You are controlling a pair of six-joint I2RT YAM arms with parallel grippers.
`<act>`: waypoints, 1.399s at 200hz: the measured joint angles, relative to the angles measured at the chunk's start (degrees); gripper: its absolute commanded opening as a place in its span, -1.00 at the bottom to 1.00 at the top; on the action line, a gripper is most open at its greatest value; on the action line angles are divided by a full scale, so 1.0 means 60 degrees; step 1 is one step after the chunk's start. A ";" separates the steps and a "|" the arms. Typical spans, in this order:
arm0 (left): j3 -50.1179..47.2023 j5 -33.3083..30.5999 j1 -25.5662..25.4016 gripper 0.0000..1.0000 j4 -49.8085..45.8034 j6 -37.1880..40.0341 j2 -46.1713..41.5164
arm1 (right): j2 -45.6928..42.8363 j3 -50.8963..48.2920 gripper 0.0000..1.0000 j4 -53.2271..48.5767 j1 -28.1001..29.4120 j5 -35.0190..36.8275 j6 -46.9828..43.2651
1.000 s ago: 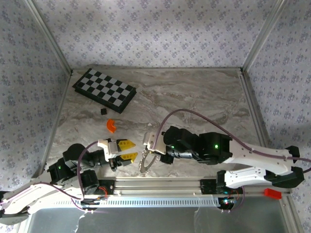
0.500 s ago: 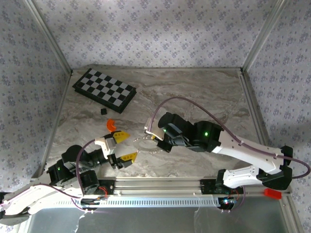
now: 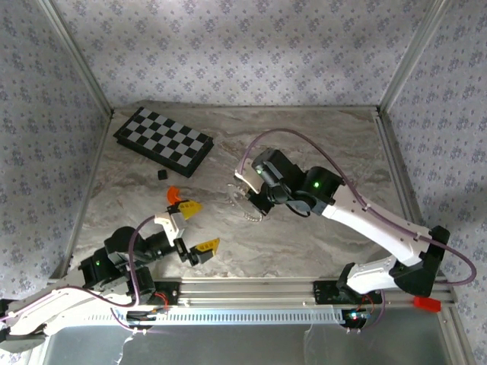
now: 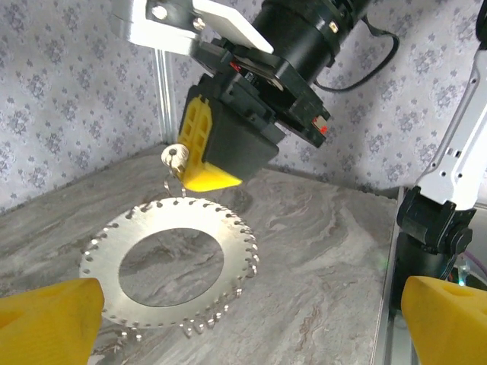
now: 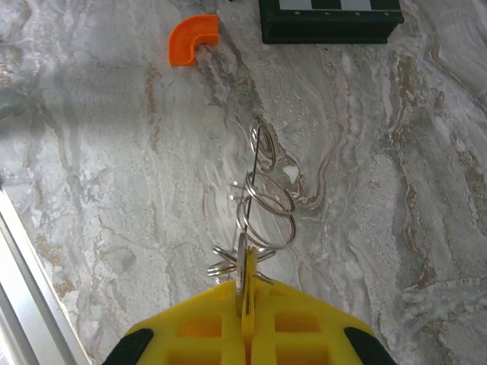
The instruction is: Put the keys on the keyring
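The keyring [image 4: 100, 262] is a flat silver disc with a big central hole, small holes round its rim and small wire rings hanging from them. My right gripper [image 3: 249, 196] is shut on its upper edge over the middle of the table. In the right wrist view the yellow fingers [image 5: 205, 327] pinch the disc [image 5: 241, 262] edge-on, and the wire rings dangle below. My left gripper [image 3: 196, 226] stands wide open at the near left, apart from the keyring [image 3: 245, 205]. Its yellow fingertips [image 4: 46, 319] frame the disc from a distance. The keys are hidden.
A black-and-white checkerboard [image 3: 163, 141] lies at the far left. An orange curved piece [image 3: 175, 195] sits just beyond my left gripper, and a small black piece [image 3: 160, 175] lies behind it. The aluminium rail [image 3: 251, 289] runs along the near edge.
My left gripper has opened wide and stayed at the near left. My right gripper has carried the keyring away from it, farther over the table.
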 measured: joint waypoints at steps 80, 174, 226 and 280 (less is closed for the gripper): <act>-0.0266 -0.0503 0.0000 0.99 0.0127 -0.0335 0.0066 | 0.1290 0.0127 -1.00 0.0601 -0.1410 -0.1024 0.0007; -0.0288 -0.1359 0.0000 0.99 0.0080 -0.0466 -0.0022 | 0.3402 0.1767 -1.00 0.0758 -0.2157 -0.1475 -0.0015; -0.0288 -0.1701 0.0000 0.99 -0.0455 -0.0477 -0.0339 | 0.4670 0.2922 -1.00 0.0769 -0.2335 -0.1603 -0.0036; -0.0441 -0.1985 0.0000 0.99 -0.0801 -0.0543 -0.0703 | 0.5825 0.4105 -1.00 0.0714 -0.2339 -0.1548 -0.0040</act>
